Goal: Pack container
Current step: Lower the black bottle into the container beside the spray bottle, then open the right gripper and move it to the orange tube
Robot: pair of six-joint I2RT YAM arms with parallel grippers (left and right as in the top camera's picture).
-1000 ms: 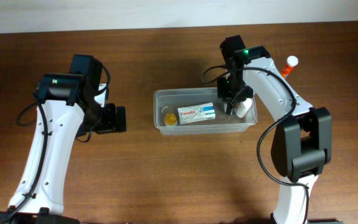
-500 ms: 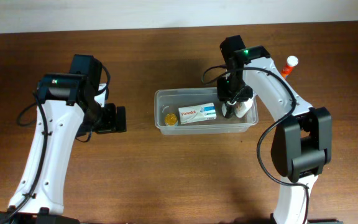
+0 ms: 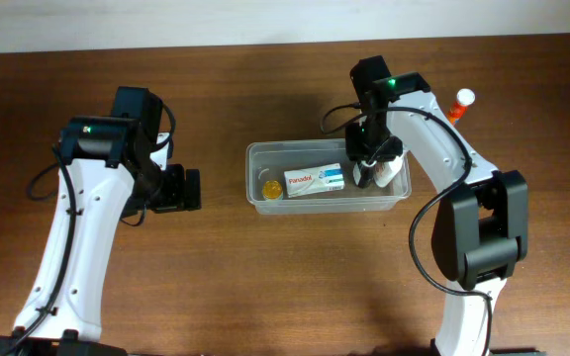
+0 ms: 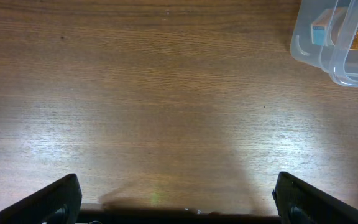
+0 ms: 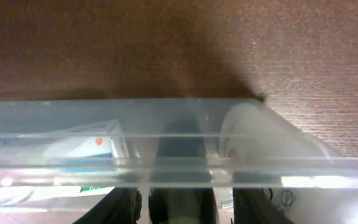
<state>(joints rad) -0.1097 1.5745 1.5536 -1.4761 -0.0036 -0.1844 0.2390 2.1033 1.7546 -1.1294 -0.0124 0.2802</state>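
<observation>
Overhead, the long rectangular clear plastic tub with rounded corners (image 3: 253, 176) is seen lying crosswise at the middle of the brown wooden bench (image 3: 285, 277), between the two arms. Inside it, a white and blue cardboard box (image 3: 313, 180) is laid flat at the middle. A small round yellow item (image 3: 270, 188) is found by the left end wall, and a white plastic bottle (image 3: 391, 172) is lodged at the right end. The right hand (image 3: 372, 168) is lowered into that right end, just beside the bottle (its fingers are partly open, though the tub's cloudy wall blurs them in the wrist view). The left hand (image 3: 188, 189) is held over bare wood, well apart from the tub's left end, with its fingers (image 4: 48, 199) spread wide and nothing between them. A small orange bottle with a white cap (image 3: 460, 103) is seen on the bench beyond the tub's right end.
</observation>
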